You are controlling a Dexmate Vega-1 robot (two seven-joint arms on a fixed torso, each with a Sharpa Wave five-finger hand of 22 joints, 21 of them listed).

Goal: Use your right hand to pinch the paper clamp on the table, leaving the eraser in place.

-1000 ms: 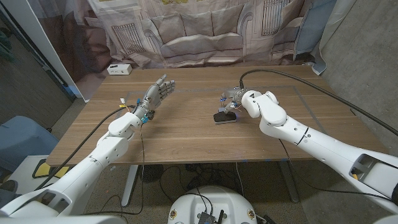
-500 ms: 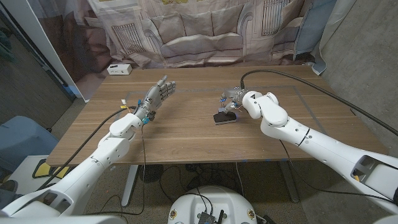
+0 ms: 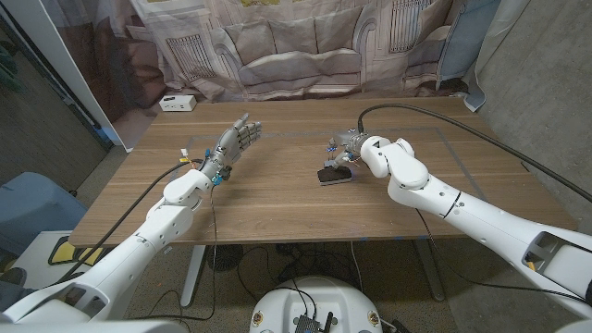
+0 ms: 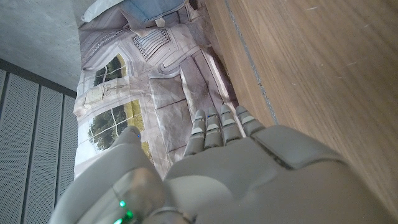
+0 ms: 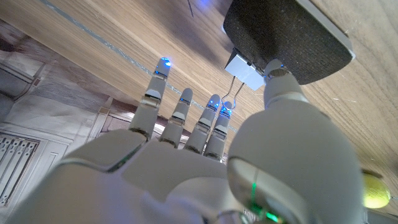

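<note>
The right hand is low over the middle of the wooden surface, right behind a dark eraser that lies flat on the wood. In the right wrist view, the fingers are stretched out side by side and point across the wood, with small blue lights on their tips. The thumb reaches toward a small paper clamp with a thin wire loop, which sits just beside the edge of the eraser. The thumb tip looks to be touching the clamp, but I cannot tell if the hand really pinches it or is only near it. From the head view the clamp can be seen at the fingertips, just above the eraser.

The left hand is raised over the left part of the surface, well apart from the eraser. Its fingers are straight and a little spread, and it holds nothing. The left wrist view shows the same open fingers against a printed curtain behind the surface.

A small white box stands near the far left corner of the surface.
</note>
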